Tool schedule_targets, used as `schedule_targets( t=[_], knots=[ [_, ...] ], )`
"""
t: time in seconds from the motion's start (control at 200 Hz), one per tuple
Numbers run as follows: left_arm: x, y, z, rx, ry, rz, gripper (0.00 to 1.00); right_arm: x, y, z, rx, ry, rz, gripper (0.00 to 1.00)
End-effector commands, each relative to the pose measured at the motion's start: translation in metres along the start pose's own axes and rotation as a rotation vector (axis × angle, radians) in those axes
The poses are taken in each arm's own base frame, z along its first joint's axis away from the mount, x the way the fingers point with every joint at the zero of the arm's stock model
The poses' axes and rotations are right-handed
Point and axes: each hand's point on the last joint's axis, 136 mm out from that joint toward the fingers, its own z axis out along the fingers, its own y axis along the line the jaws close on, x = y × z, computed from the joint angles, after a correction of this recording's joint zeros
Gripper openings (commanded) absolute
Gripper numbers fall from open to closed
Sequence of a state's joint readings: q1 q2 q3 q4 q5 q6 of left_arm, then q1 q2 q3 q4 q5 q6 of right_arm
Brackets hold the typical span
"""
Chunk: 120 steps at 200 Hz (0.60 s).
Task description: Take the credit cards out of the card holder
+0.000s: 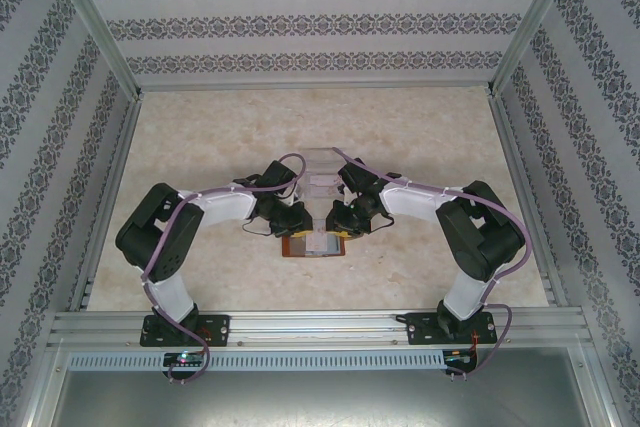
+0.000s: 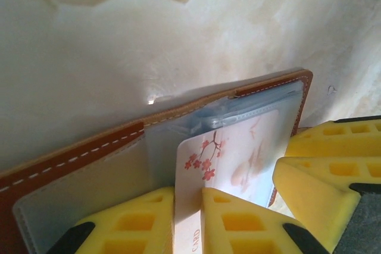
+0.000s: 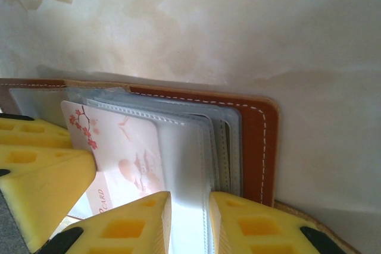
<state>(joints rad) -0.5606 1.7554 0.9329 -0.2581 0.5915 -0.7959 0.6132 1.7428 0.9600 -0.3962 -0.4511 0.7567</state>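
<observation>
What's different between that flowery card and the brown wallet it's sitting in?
The card is pale pink-white with red blossoms; the card holder is brown leather with white stitching. The card is smaller, covering only part of the card holder. The card looks partly slid out, its edge between the left gripper's fingers; the card holder lies spread open on the table beneath the right gripper. Both are flat rectangles.

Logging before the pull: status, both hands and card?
Left hand closing on blossom card edge. Right hand pinching clear sleeves of open card holder. Nothing blocking.
</observation>
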Motion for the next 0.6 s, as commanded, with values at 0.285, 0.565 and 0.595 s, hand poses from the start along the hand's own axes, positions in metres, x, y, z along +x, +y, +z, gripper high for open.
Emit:
schedule_targets(
  t=[0.285, 0.565, 0.595],
  knots=[
    [0.008, 0.026, -0.028, -0.139, -0.031, 0.013, 0.13, 0.014, -0.017, 0.01, 0.062, 0.061, 0.011, 0.26],
    [0.011, 0.025, -0.046, -0.17, -0.056, 0.031, 0.11, 0.015, -0.019, 0.012, 0.067, 0.068, 0.012, 0.26],
    [0.011, 0.025, -0.047, -0.175, -0.059, 0.031, 0.11, 0.014, -0.019, 0.012, 0.068, 0.068, 0.013, 0.26]
  ],
)
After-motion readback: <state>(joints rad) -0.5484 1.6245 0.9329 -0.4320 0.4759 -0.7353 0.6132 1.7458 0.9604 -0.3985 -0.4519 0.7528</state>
